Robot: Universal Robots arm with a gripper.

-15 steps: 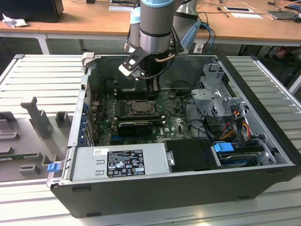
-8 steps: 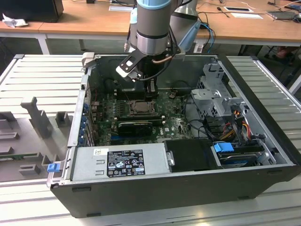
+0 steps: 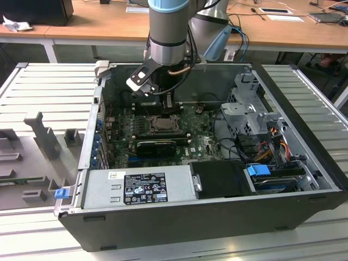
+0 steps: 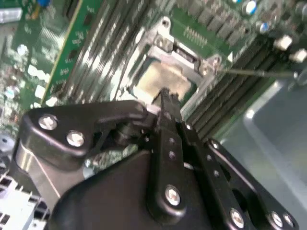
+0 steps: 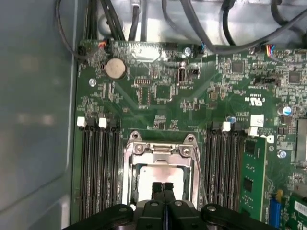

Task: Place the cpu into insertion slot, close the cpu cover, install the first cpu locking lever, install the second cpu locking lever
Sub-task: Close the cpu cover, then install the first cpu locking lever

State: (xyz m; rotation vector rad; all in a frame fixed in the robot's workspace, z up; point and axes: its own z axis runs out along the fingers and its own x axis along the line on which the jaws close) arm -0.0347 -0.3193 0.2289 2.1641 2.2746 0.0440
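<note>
green motherboard's (image 5: 158,96) insertion slot (image 5: 130,158) holds cpu (image 5: 154,171), partly behind the hand (image 5: 162,185).

The exterior view looks steeply down from well back at the open computer case (image 3: 190,223), with the hand (image 3: 163,106) inside. Both wrist views ride close behind the hand, facing past its fingertips; both share the insertion slot (image 5: 130,163) (image 4: 158,45) just beyond it.
</note>
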